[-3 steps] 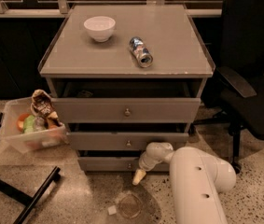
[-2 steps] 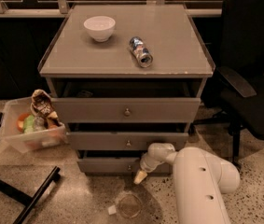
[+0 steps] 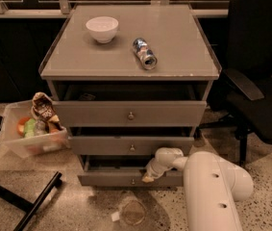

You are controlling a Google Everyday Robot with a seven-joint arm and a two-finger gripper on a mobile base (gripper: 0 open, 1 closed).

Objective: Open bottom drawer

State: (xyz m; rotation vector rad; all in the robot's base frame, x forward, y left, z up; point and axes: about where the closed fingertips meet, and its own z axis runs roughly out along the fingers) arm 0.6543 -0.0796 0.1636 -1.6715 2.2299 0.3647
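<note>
Compared with a second ago, the bottom drawer (image 3: 106, 178) sits slightly lower in the frame, pulled a little way out, with a dark gap above its front. The white arm (image 3: 212, 186) has shifted a bit toward the right edge.

The drawer is at lower centre, the lowest of three grey fronts under the middle drawer (image 3: 106, 145) and top drawer (image 3: 97, 113). Its long axis runs left to right across the frame, and its flat front faces the lower edge.

The gripper (image 3: 148, 177) rests against the upper edge of that front, just right of the small round knob (image 3: 133, 181), which shows uncovered. Whether the gripper is spread or closed, I cannot tell.
</note>
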